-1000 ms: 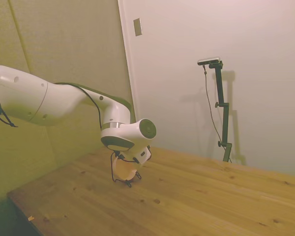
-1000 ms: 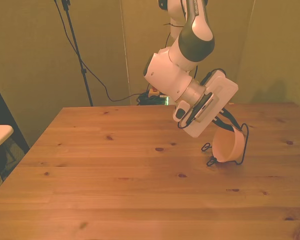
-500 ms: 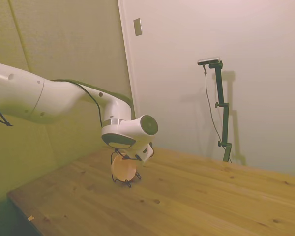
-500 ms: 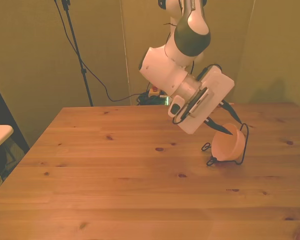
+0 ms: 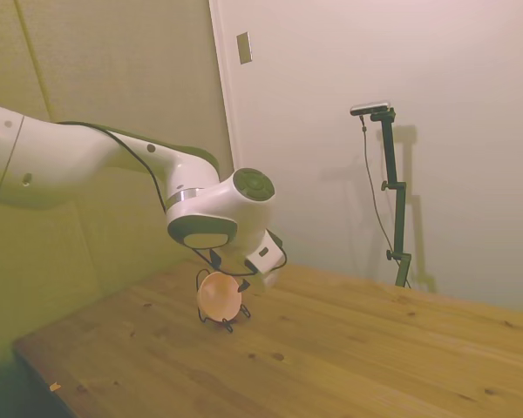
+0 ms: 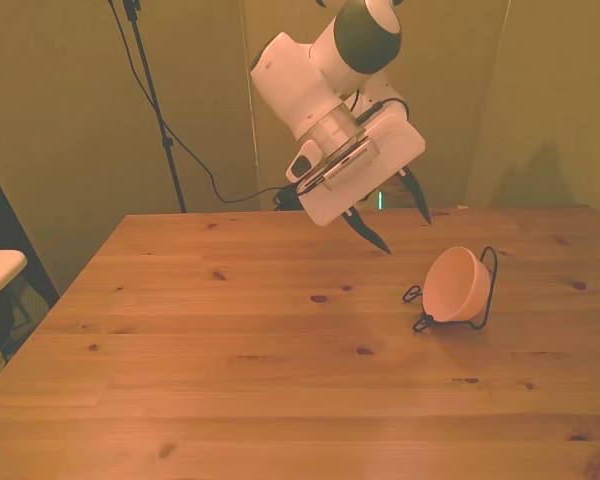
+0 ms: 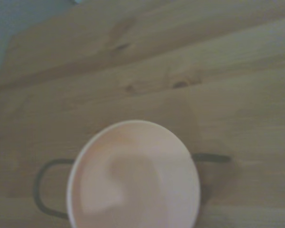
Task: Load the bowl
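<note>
The bowl (image 6: pixel 458 284) sits tipped on its side in a thin black wire rack (image 6: pixel 486 288) on the wooden table (image 6: pixel 230 380), toward the front view's right. The gripper (image 6: pixel 394 215) hangs above the table, apart from the bowl, fingers spread and empty.

A wooden table (image 6: pixel 230 380) of knotty pine planks fills the lower half of both wide views. In the side view, an olive padded wall (image 5: pixel 113 78) stands at 10 o'clock and a white wall (image 5: pixel 401 87) at 2 o'clock, with a small switch plate (image 5: pixel 244 47) near 12. In the front view, a black stand (image 6: pixel 152 95) with a trailing cable rises at 11 o'clock. Light is dim and warm.
</note>
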You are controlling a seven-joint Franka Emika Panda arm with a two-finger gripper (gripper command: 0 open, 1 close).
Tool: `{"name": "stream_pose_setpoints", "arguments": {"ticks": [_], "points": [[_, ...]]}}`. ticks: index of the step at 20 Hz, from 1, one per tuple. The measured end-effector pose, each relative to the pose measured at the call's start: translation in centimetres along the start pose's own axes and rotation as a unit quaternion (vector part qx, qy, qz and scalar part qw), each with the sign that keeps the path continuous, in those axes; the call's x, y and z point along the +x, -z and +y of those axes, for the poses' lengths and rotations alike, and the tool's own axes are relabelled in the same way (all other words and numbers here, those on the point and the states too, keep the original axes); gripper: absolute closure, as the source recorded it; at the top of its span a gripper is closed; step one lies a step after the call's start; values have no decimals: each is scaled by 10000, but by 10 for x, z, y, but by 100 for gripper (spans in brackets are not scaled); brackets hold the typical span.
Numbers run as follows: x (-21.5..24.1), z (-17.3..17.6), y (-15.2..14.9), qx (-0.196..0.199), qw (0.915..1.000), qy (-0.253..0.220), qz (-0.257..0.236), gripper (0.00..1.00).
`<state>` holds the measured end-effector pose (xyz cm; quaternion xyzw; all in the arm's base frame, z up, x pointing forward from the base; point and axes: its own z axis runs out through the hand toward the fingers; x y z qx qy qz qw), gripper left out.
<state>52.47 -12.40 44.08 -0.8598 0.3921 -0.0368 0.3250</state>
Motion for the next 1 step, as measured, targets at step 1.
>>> {"name": "stream_pose_setpoints", "arguments": {"ticks": [1], "points": [[0, 9, 4, -63, 9999, -32, 79, 0]]}}
